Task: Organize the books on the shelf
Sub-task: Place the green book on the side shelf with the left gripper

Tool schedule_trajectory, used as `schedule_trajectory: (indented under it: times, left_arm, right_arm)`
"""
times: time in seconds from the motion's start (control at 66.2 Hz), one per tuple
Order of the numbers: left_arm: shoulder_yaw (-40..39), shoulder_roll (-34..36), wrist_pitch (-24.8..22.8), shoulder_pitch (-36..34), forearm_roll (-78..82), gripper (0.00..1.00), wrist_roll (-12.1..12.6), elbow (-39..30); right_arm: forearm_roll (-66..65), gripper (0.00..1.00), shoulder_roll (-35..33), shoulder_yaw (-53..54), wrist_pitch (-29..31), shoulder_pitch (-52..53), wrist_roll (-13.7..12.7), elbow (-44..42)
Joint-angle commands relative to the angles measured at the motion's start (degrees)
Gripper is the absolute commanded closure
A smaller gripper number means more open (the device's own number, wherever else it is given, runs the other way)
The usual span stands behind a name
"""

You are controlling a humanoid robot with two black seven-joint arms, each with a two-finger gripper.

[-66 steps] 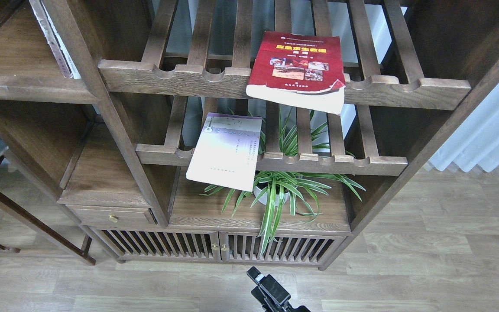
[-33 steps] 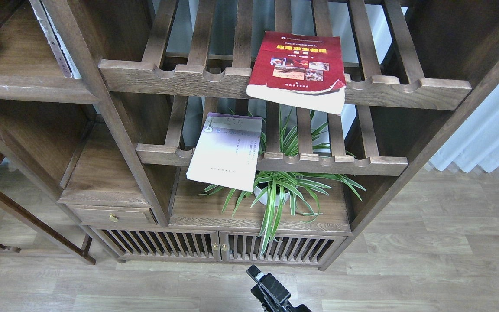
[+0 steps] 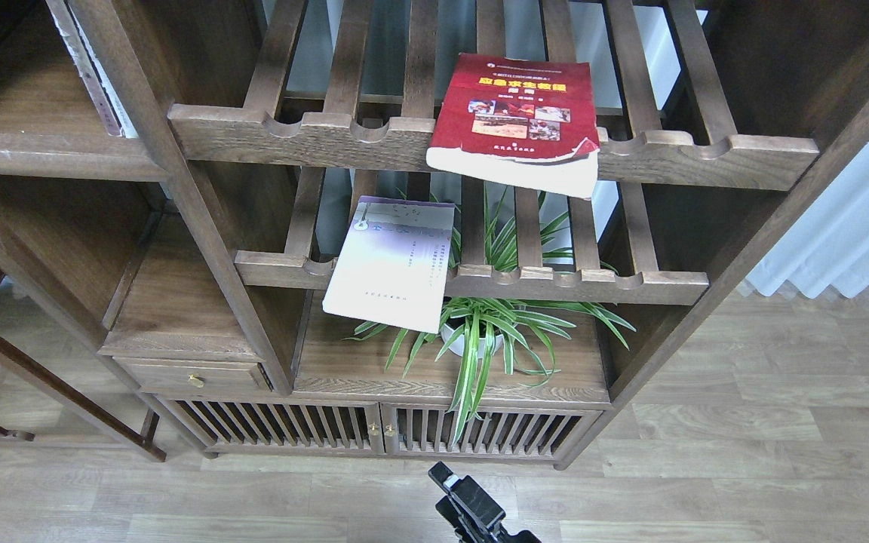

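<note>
Thick red book (image 3: 514,113) overhangs the upper slatted wooden rack's scalloped rail, white book (image 3: 391,264) overhangs the lower; right gripper (image 3: 472,504) low, jaws indistinguishable.

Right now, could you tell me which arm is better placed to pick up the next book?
Right, probably. Only the right gripper shows, low at the bottom edge; the left gripper is out of view. The white-lavender book overhanging the lower slatted rack lies nearest above it.

Head view, forward-down, fairly near bookcase (image 3: 178,196).
</note>
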Motion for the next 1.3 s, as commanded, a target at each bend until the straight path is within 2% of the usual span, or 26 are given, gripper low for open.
schedule_trajectory:
  times: [0.0,0.272,0.574,0.604,0.755,1.012,1.117,1.193,1.284]
  left_arm:
    - [2.0,0.0,0.0,-2.3,0.3,0.96,-0.4,3.1]
    - [6.0,-0.4,0.0,-4.5,0.9,0.95,-0.4,6.6]
    - [7.6,-0.6,0.0,-4.4,0.9,0.91,-0.3,6.7]
    - [8.0,-0.6,0.0,-4.3,0.8,0.89,-0.5,6.7]
    - [8.0,-0.7,0.0,-4.1,0.7,0.92,-2.2,6.4]
    - [8.2,-1.9,0.0,-2.8,-1.1,0.9,-3.8,7.0]
    - [8.6,-2.1,0.0,-1.4,-2.9,0.86,-4.1,7.5]
    - [8.6,-2.5,0.0,-0.5,-4.4,0.74,-4.6,7.7]
    - [8.7,-2.9,0.0,0.1,-7.5,0.69,-5.7,9.0]
  right_arm:
    - [0.0,0.05,0.0,0.1,0.0,0.0,0.1,0.0]
    - [0.0,0.05,0.0,0.1,0.0,0.1,0.1,0.3]
    - [0.1,0.05,0.0,0.6,0.0,0.3,0.2,0.3]
    - [0.1,0.05,0.0,0.6,0.0,0.2,0.2,0.3]
    - [0.2,0.05,0.0,0.6,0.0,0.3,0.2,0.4]
    - [0.2,0.04,0.0,0.6,0.0,0.3,0.2,0.6]
    - [0.2,0.04,0.0,0.6,0.0,0.3,0.2,0.7]
    - [0.3,0.04,0.0,0.7,0.0,0.3,0.2,0.7]
    - [0.4,0.04,0.0,0.7,0.0,0.4,0.2,0.7]
